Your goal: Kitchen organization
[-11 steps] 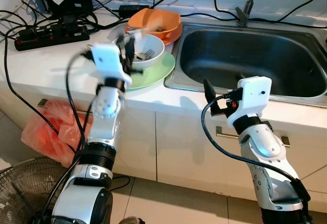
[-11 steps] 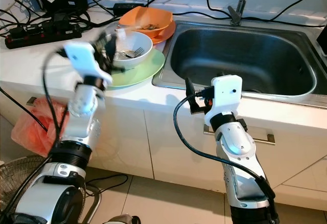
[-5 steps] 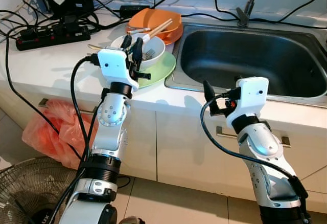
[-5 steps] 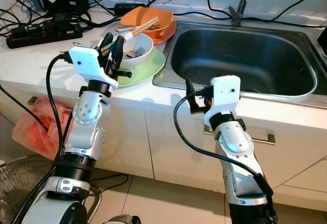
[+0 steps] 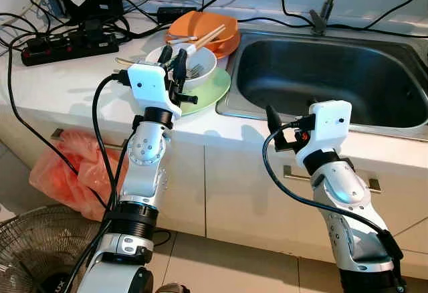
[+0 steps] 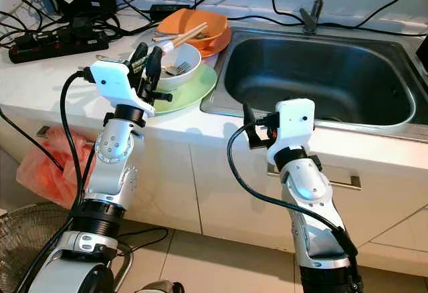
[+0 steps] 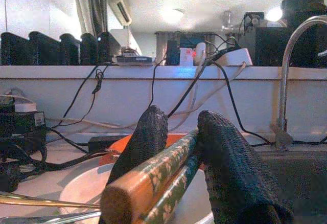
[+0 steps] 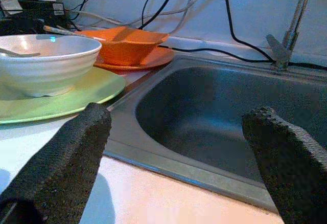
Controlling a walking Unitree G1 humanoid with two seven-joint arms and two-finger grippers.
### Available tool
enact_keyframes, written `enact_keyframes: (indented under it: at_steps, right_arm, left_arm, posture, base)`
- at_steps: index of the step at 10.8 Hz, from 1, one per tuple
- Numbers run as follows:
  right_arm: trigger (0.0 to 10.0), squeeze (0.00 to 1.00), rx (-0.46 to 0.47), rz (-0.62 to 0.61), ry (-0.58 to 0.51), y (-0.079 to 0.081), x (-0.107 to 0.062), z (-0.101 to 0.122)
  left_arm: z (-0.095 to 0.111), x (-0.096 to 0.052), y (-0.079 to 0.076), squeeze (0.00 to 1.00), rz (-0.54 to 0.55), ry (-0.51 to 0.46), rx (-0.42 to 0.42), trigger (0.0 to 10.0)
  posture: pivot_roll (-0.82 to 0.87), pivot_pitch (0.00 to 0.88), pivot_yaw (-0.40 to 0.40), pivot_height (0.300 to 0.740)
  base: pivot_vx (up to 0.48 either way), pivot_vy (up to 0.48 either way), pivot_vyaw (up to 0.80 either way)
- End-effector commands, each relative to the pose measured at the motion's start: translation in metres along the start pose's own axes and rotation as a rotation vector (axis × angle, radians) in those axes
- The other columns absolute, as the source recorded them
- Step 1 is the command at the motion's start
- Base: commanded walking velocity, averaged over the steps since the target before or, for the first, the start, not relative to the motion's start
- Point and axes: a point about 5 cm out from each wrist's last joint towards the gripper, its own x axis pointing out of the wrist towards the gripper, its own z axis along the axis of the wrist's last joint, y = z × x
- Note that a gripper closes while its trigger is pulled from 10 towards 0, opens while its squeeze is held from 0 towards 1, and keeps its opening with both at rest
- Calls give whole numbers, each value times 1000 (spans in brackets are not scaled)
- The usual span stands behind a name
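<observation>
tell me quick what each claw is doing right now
Left claw: shut on the chopsticks, above the white bowl.
Right claw: open, holding nothing, by the sink.

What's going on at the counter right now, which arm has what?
The left gripper is shut on a pair of chopsticks, held above the white bowl that sits on the green plate beside the sink. A fork lies in that bowl, and an orange bowl sits behind it. The right gripper hangs open and empty at the counter edge in front of the sink.
</observation>
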Motion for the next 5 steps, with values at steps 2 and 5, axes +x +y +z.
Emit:
enact_keyframes:
  at_steps: [2, 5]
  right_arm:
    - [10000, 0, -1, -17, -6, -3, 2, 2]
    - [10000, 0, -1, -17, -6, -3, 2, 2]
  left_arm:
    - [2, 0, -1, 0, -6, -4, 2, 0]
    - [2, 0, -1, 0, -6, -4, 2, 0]
  posture:
    - [27, 25, 22, 740]
    - [27, 25, 22, 740]
  base:
    - [0, 0, 0]
    - [0, 0, 0]
